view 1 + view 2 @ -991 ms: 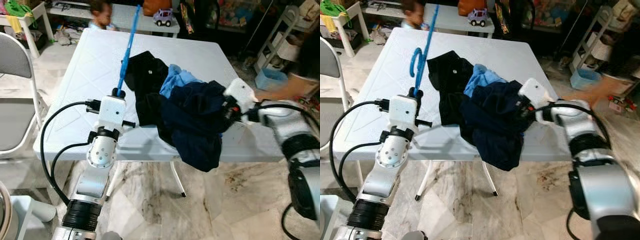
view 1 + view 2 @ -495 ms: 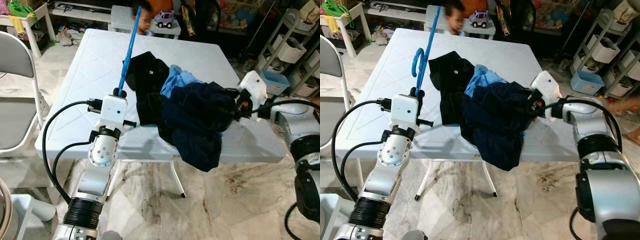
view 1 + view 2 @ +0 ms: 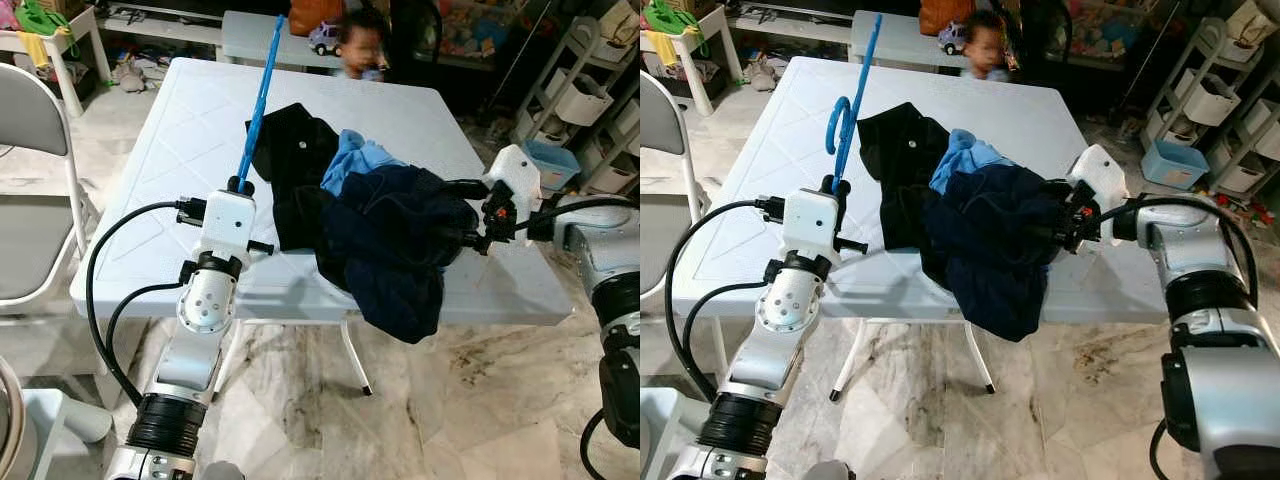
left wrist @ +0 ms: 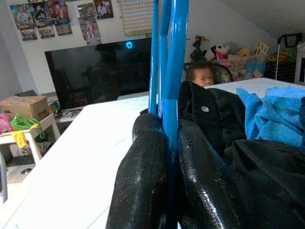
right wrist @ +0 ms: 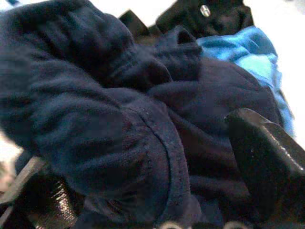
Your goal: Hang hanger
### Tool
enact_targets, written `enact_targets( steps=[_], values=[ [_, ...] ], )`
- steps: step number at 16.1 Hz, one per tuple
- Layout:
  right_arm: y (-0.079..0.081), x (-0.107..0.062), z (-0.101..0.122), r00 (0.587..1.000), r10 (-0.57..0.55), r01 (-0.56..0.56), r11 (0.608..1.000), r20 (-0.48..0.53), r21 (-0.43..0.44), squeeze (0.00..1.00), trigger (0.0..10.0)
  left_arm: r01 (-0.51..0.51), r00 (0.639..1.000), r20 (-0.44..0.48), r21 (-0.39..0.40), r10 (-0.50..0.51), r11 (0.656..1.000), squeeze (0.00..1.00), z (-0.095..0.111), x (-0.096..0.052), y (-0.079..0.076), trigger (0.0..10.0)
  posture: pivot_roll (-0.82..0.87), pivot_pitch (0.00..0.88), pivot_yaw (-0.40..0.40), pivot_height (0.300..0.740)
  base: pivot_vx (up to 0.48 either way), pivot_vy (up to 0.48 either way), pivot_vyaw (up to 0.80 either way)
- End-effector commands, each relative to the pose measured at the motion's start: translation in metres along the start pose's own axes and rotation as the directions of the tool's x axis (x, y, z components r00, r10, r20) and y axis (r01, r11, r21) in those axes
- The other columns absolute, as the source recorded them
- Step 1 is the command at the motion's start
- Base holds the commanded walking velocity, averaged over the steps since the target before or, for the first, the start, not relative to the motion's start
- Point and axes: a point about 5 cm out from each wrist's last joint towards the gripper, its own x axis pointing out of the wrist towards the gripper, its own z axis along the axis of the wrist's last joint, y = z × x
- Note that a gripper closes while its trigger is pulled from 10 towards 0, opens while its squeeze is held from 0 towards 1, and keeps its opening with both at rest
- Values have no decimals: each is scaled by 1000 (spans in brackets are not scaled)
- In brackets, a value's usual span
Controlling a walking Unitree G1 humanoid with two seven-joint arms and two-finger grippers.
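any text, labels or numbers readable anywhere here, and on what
None can be read.
Wall posters: pictures and print, too small and blurred to read.
Chart on the wall: rows of small marks, illegible.
Round emblem on the black garment: too small to make out.
Storage boxes on the shelf: no legible label.

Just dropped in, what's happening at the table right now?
The left gripper is shut on a blue hanger, holding it upright over the white table. The right gripper is at the right side of the clothes pile, its fingers open around a fold of the navy garment, which droops over the table's front edge. A black garment and a light blue one lie behind it. A person is at the far side.
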Motion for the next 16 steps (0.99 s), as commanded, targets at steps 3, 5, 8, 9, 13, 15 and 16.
enact_targets(
  steps=[3, 5, 8, 9, 13, 15, 16],
  values=[
    [0, -13, 1, 998, 58, -57, 998, -7, 29, 1000, 10000, 13, 979, -203, -19, -17, 1000, 0, -42, -20, -6, 10000, 355, 77, -198, 740, 0, 0, 0],
    [4, -15, -6, 994, 97, -95, 995, -48, 36, 1000, 10000, 10, 979, -204, -20, -14, 1000, 0, -42, -20, -6, 10000, 356, 79, -199, 740, 0, 0, 0],
    [12, -16, -11, 984, 158, -154, 986, -82, 57, 1000, 10000, 13, 978, -206, -18, -17, 1000, 0, -42, -21, -6, 10000, 356, 81, -197, 740, 0, 0, 0],
    [16, -16, -17, 975, 188, -183, 982, -117, 52, 1000, 10000, 13, 978, -206, -17, -17, 1000, 0, -42, -21, -6, 10000, 355, 82, -197, 740, 0, 0, 0],
    [32, 5, -31, 975, 175, -173, 985, -134, 25, 1000, 10000, 14, 977, -211, -16, -18, 1000, 0, -43, -23, -6, 10000, 355, 94, -200, 740, 0, 0, 0],
    [42, 23, -37, 985, 108, -109, 994, -137, -4, 1000, 10000, 13, 977, -212, -13, -15, 1000, 0, -43, -24, -5, 10000, 361, 98, -200, 740, 0, 0, 0],
    [45, 29, -39, 988, 86, -87, 996, -131, -2, 1000, 10000, 12, 977, -212, -12, -14, 1000, 0, -43, -24, -4, 10000, 363, 99, -200, 740, 0, 0, 0]
  ],
)
